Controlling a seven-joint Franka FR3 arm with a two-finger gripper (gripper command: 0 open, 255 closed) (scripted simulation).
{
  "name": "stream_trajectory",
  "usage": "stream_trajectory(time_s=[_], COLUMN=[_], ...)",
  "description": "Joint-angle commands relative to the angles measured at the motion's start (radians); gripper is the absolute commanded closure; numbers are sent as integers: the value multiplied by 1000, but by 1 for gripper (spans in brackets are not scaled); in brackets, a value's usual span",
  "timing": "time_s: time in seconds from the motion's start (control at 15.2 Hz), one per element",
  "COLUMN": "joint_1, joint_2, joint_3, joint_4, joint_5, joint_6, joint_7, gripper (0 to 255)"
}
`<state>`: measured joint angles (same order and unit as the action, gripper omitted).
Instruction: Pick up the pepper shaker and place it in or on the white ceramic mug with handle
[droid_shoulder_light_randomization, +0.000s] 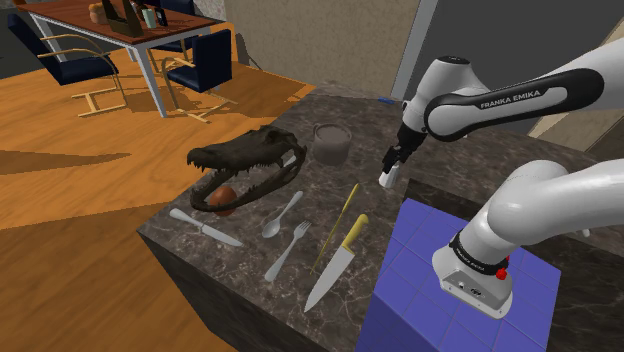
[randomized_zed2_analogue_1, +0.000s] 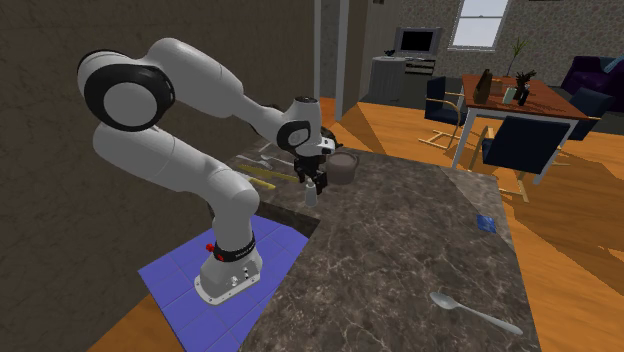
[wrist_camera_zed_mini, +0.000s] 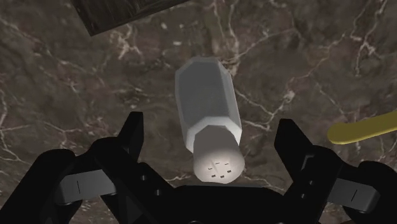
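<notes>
Fingers (wrist_camera_zed_mini: 130, 137) spread wide apart, one on either side of pepper shaker (wrist_camera_zed_mini: 208, 124), touching neither side of it. Shaker pale grey-white, faceted body, round perforated cap, standing on dark marbled surface (wrist_camera_zed_mini: 305, 57) near grey mug (droid_shoulder_light_randomization: 330, 143), on the mug's side toward blue tiled stand (droid_shoulder_light_randomization: 430, 260). Mug upright, open mouth up. On the mug's opposite side, away from the stand: dark crocodile skull (droid_shoulder_light_randomization: 245, 165), jaws agape. Farther from the mug, toward the surface's near edge in the shoulder view: spoon (droid_shoulder_light_randomization: 284, 213), fork (droid_shoulder_light_randomization: 287, 251), butter knife (droid_shoulder_light_randomization: 205, 228), yellow-handled knife (droid_shoulder_light_randomization: 338, 262), thin yellow stick (droid_shoulder_light_randomization: 338, 222). Well apart from the mug, at the far end of the surface: second spoon (randomized_zed2_analogue_1: 480, 315) and small blue object (randomized_zed2_analogue_1: 486, 222).
</notes>
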<state>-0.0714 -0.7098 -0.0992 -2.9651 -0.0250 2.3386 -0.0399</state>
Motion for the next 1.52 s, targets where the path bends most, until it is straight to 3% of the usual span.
stream_trajectory(time_s=[0.0,0.13,0.2,0.79,1.45], joint_1=[0,0,0,0,-1], joint_2=[0,0,0,0,-95], joint_3=[0,0,0,0,10], joint_4=[0,0,0,0,90], joint_5=[0,0,0,0,3], joint_6=[1,1,1,1,-185], joint_7=[0,0,0,0,8], gripper=[0,0,255,255,255])
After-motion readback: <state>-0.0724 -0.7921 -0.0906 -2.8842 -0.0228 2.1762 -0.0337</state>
